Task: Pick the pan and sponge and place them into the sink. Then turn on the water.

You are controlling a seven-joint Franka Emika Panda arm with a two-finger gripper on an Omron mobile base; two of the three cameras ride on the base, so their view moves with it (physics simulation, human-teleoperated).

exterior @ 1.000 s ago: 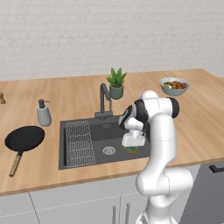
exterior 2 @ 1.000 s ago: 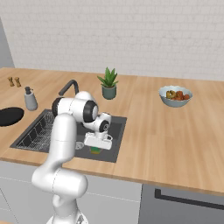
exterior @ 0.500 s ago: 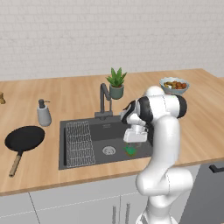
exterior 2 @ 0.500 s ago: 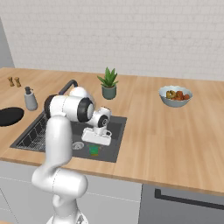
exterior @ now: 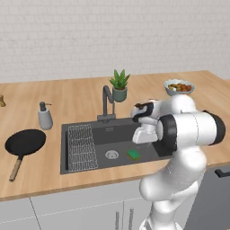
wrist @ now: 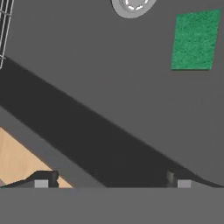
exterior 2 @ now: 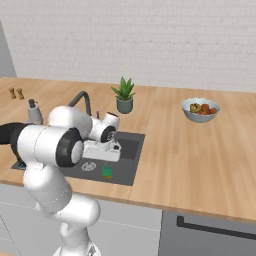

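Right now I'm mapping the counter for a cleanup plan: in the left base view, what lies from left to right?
Pan → soap dispenser → sink rack → drain → sponge → fruit bowl.

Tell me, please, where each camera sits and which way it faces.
Left base view: behind the arm's left, facing the sink, pan; arm lower right.
Right base view: behind its right, facing the sink; arm lower left.
Hand view: on the hand, facing the basin floor; open fingers at bottom.
All three share the sponge.
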